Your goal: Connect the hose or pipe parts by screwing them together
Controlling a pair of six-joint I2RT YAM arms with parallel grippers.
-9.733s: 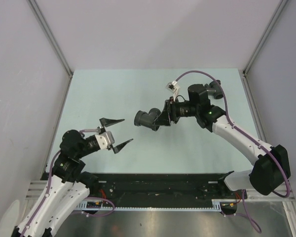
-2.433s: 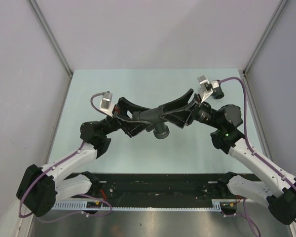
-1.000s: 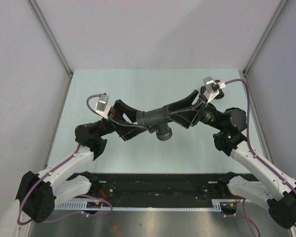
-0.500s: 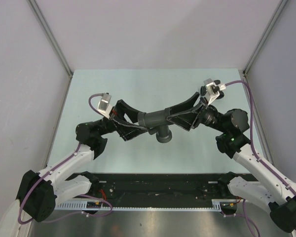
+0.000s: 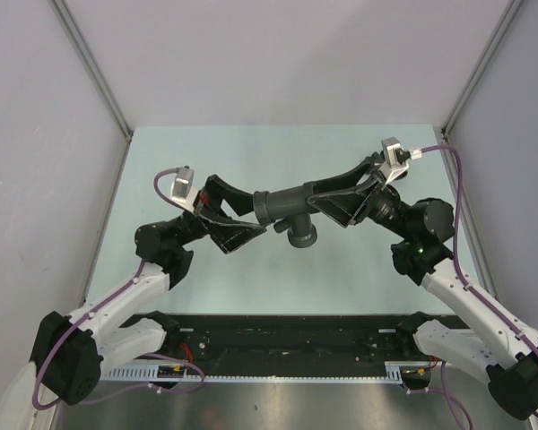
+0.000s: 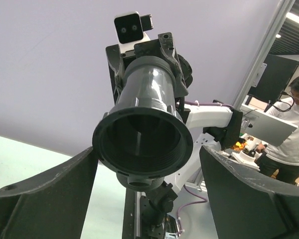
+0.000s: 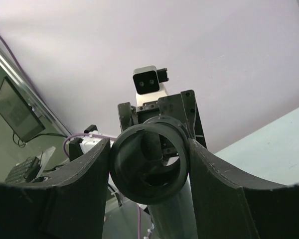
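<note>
The hose or pipe parts hang in the air over the table as one dark grey piece. A straight tube (image 5: 282,203) ends in a flared threaded mouth (image 6: 142,142), and a branched fitting's round port (image 5: 300,236) points down. My right gripper (image 5: 315,199) is shut on the fitting's round end (image 7: 148,167), both fingers pressed against it. My left gripper (image 5: 255,215) stands open around the flared mouth. A narrow gap shows only on the right side between its fingers (image 6: 45,194) and the rim.
The pale green table top (image 5: 251,152) lies below, with grey walls on three sides. A black metal rail (image 5: 278,345) runs along the near edge between the arm bases. Purple cables (image 5: 457,193) loop off both wrists. A person (image 6: 294,129) sits outside the cell.
My left gripper's jaws are now open around the flared end. The pipe has risen well up toward the back in the right gripper.
</note>
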